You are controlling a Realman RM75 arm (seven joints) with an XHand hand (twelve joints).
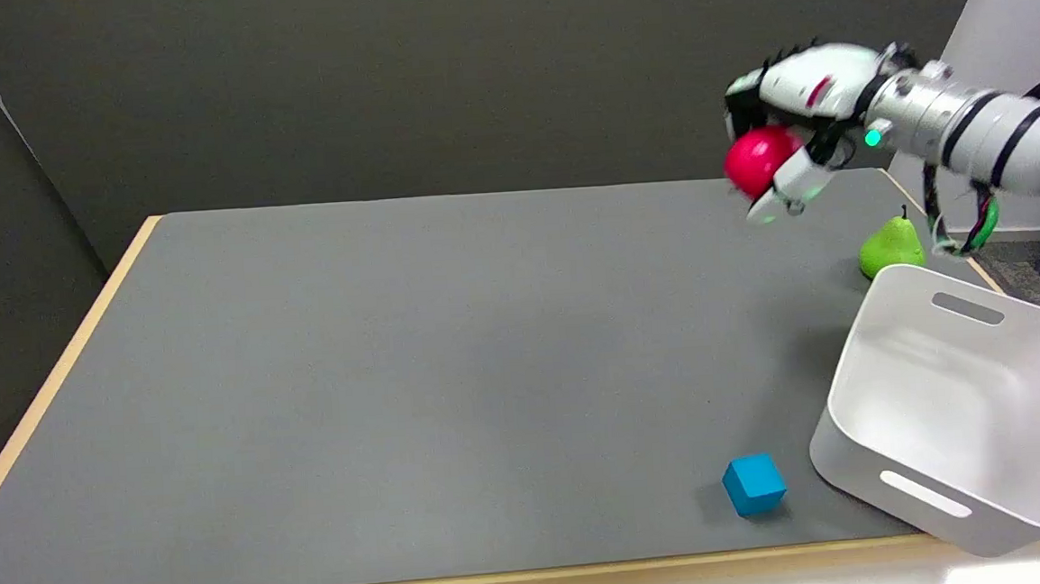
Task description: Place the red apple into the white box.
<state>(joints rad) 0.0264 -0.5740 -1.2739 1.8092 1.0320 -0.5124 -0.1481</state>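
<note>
Behind curled fingers [789,190], red apple [756,158] half-hidden.

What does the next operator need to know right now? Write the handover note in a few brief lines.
Right hand: holds the red apple, raised in the air over the far right part of the table.
White box: at the near right corner of the table, nothing in it, open side up.
Other things: a green pear just behind the box, a blue cube to the box's left near the front edge.
Done: apple picked up.
Left: carry the apple toward the near side, over the box, lower it in and let go. Keep clear of the pear on the way.
</note>
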